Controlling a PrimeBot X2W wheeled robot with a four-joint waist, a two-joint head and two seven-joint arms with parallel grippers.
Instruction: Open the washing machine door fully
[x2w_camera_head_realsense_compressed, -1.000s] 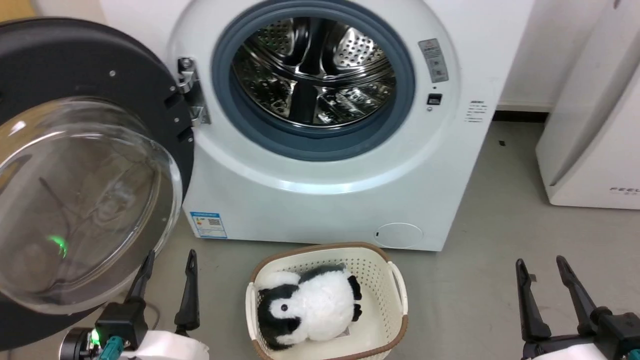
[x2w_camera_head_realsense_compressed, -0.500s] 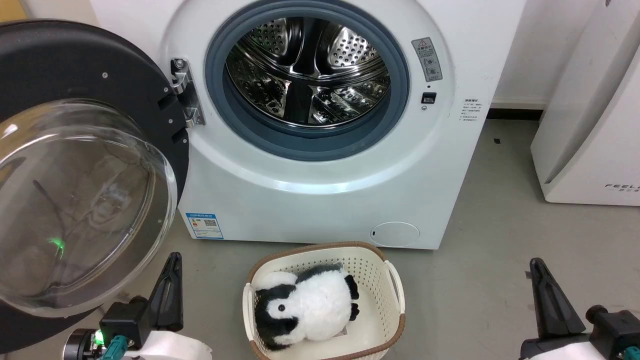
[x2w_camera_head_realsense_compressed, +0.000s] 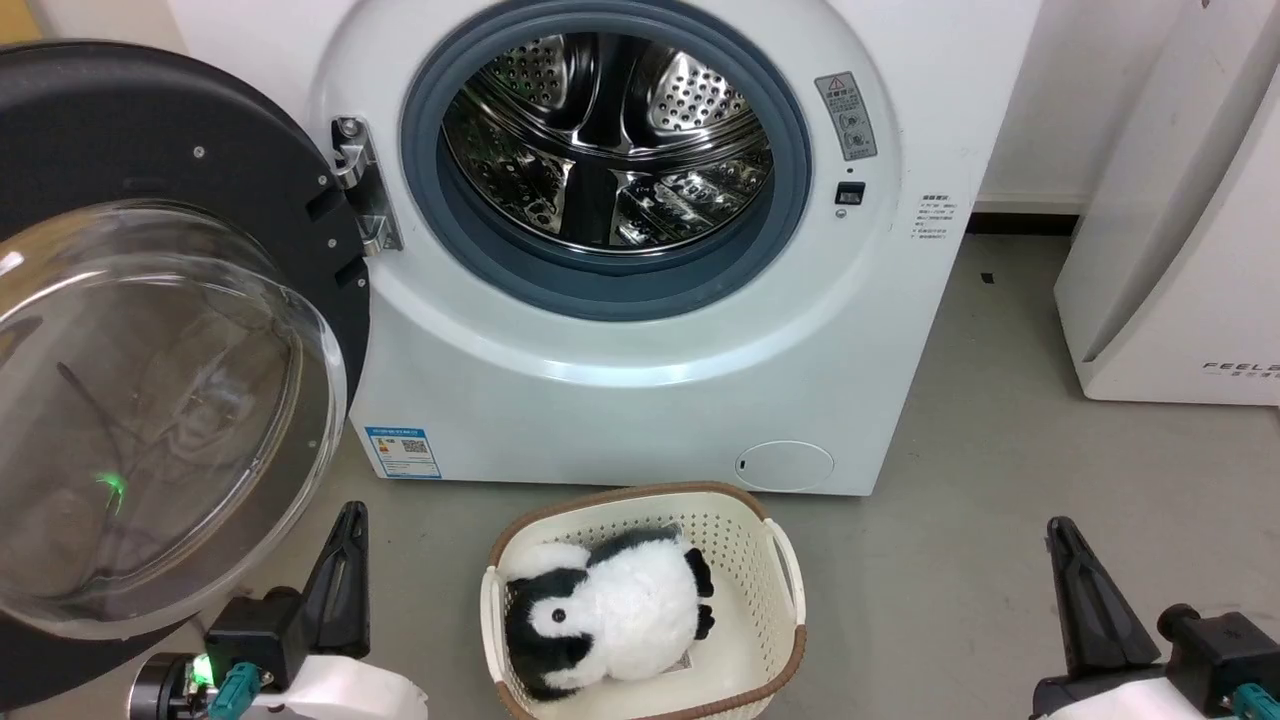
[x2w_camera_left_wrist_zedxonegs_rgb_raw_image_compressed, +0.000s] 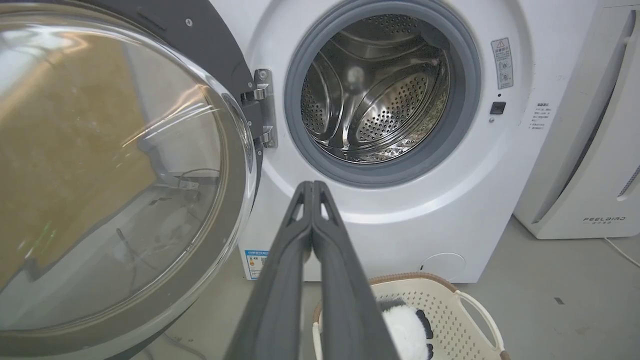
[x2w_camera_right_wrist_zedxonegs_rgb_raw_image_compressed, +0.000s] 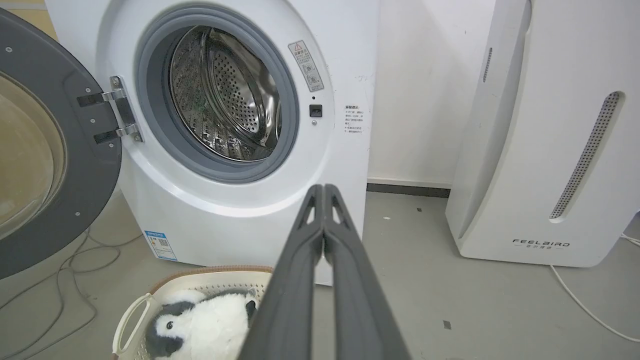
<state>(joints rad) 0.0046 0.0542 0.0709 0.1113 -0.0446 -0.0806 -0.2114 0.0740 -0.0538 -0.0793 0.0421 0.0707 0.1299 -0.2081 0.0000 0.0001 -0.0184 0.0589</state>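
The washing machine stands in front of me with its steel drum exposed. Its door, a black disc with a bulging glass bowl, hangs swung wide to the left on a metal hinge. My left gripper is shut and empty, low at the door's lower right edge, apart from it. Shut and empty too, my right gripper hovers over the floor at the lower right.
A cream basket holding a black-and-white plush penguin sits on the grey floor before the machine. A white FEELBIRD appliance stands at the right against the wall. Cables lie on the floor under the door.
Both grippers went from open to shut between one second ago and now. The camera drifted slightly, shifting the scene left; the door's swing looks unchanged.
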